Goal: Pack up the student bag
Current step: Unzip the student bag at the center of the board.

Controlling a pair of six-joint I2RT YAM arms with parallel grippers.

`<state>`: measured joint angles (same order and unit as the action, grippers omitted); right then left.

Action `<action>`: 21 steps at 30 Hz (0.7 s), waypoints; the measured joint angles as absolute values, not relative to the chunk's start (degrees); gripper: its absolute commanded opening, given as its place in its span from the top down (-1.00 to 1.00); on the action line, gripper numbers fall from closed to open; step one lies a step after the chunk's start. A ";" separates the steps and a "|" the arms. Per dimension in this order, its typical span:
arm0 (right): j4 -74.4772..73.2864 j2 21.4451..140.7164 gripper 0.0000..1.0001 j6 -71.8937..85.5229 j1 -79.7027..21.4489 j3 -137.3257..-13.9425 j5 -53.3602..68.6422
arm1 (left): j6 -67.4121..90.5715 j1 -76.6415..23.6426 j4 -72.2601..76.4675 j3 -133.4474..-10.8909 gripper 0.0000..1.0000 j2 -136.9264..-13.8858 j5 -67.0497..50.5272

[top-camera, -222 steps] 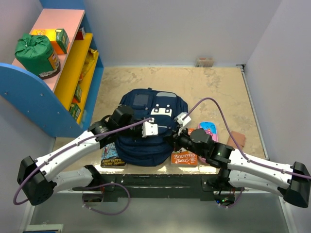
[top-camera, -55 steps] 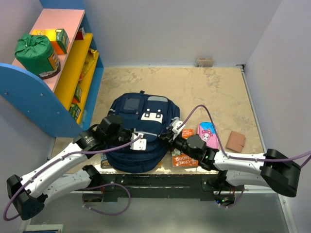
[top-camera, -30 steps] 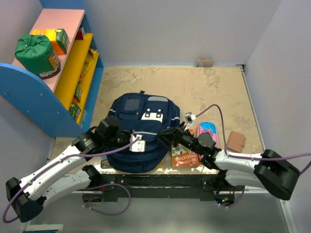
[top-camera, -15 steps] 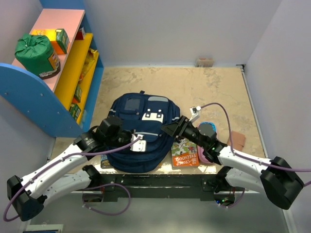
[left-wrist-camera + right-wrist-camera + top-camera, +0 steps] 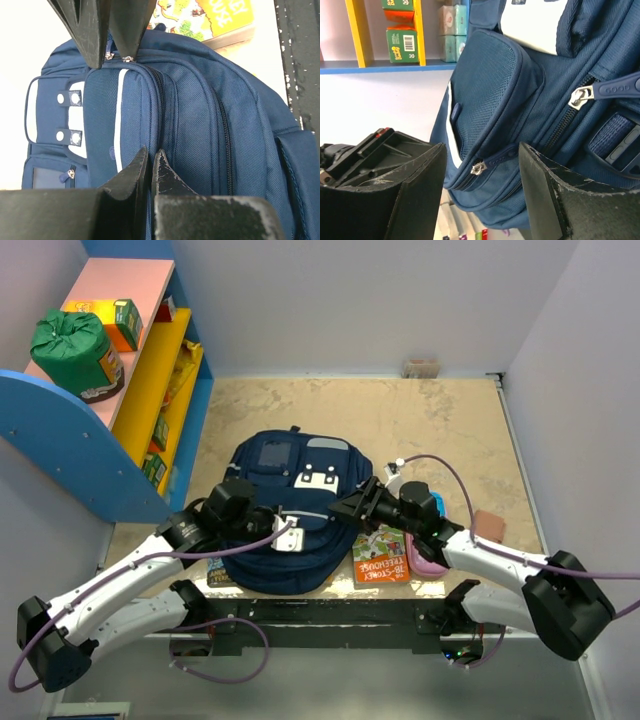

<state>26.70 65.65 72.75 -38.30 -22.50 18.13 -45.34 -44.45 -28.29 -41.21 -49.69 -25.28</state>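
The student bag (image 5: 290, 510) lies flat on the table, navy with white patches, its zips closed. My left gripper (image 5: 283, 536) rests on its near part. In the left wrist view that gripper (image 5: 150, 154) is shut, and a zip seam of the bag (image 5: 200, 125) runs into its tips. My right gripper (image 5: 352, 508) is at the bag's right side. It stands open (image 5: 481, 150) around a small metal zip slider (image 5: 478, 168) with a blue pull tab and does not touch it. The left wrist view shows the right fingers (image 5: 85, 30) over the same zip end.
An orange book (image 5: 380, 558) and a pink pencil case (image 5: 428, 562) lie under my right arm. A brown wallet (image 5: 487, 524) lies farther right. Another book (image 5: 218, 570) pokes out under the left arm. A blue and yellow shelf (image 5: 130, 390) at the left holds a green sack (image 5: 70, 345).
My right gripper has moved only a little at the bag's right side and now straddles a zip slider. The left gripper and the bag have moved left and nearer.
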 measured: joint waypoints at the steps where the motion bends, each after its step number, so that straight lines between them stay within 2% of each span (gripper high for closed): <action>1: 26.50 65.58 -0.25 73.12 -38.13 -22.50 18.59 | -45.58 -44.45 -27.90 -40.97 1.00 -49.69 -25.23; 12: 18.13 59.09 -0.25 75.18 -36.67 -22.50 20.75 | -46.11 -44.80 -19.68 -36.29 1.00 -49.69 -21.12; 21: 25.63 65.82 -0.18 81.21 -36.58 -20.58 20.95 | -46.04 -44.80 -17.43 -35.33 1.00 -49.69 -20.32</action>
<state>25.63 65.82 81.21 -36.58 -20.58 20.95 -46.04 -44.80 -17.43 -35.33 -49.69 -20.32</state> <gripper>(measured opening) 0.610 0.051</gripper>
